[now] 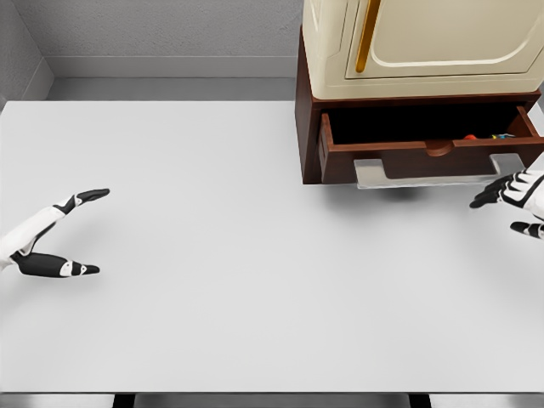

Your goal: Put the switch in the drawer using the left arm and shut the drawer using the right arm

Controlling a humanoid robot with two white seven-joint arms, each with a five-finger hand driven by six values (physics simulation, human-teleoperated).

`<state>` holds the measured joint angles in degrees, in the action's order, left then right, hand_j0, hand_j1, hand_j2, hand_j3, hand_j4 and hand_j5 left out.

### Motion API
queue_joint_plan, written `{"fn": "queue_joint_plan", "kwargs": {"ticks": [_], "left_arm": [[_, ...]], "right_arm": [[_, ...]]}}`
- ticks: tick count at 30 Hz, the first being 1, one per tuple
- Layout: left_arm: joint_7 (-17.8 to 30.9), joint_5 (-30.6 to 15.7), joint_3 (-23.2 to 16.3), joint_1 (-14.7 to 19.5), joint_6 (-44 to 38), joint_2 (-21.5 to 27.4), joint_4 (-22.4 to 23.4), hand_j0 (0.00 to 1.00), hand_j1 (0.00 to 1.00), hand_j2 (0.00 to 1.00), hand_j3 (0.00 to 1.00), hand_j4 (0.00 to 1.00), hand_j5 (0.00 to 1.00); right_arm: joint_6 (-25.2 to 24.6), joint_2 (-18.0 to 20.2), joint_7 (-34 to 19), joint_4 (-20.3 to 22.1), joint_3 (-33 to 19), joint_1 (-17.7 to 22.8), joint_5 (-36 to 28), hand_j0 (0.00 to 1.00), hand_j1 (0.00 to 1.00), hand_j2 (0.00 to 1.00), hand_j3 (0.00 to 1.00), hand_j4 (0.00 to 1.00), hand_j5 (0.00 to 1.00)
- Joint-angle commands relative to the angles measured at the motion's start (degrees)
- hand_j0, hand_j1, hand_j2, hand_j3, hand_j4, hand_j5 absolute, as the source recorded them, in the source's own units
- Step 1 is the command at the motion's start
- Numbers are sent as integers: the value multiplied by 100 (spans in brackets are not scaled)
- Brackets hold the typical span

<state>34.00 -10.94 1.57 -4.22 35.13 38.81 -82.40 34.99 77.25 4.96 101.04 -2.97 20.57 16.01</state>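
Brown drawer [429, 146] stands open, switch [480, 136] inside; right hand [518, 194] nearest at its 5 o'clock, fingers [486, 197] relaxed, empty; left hand [59, 242] likewise.

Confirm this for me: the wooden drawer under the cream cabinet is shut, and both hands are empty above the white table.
Not quite. The head view shows the drawer pulled open under the cream cabinet, with something small and colourful inside. The rest holds: the left hand and the right hand are empty above the white table.
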Motion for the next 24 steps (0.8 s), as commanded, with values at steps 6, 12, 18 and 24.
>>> {"fn": "queue_joint_plan", "kwargs": {"ticks": [6, 12, 18, 24], "left_arm": [[10, -58, 10, 0, -13, 4, 5, 100, 100, 100, 100, 100, 100], [19, -49, 1, 0, -13, 12, 5, 100, 100, 100, 100, 100, 100], [100, -58, 18, 26, -13, 12, 22, 100, 100, 100, 100, 100, 100], [100, -58, 18, 9, -13, 12, 31, 100, 100, 100, 100, 100, 100]], "right_arm": [[1, 9, -13, 4, 16, -53, -28, 73, 73, 73, 73, 73, 73], [1, -122, -31, -22, 68, -62, 113, 74, 74, 74, 74, 74, 74], [1, -368, -22, -5, 121, -70, 86, 74, 74, 74, 74, 74, 74], [1, -931, -31, -5, 622, -694, 113, 74, 74, 74, 74, 74, 74]]}}
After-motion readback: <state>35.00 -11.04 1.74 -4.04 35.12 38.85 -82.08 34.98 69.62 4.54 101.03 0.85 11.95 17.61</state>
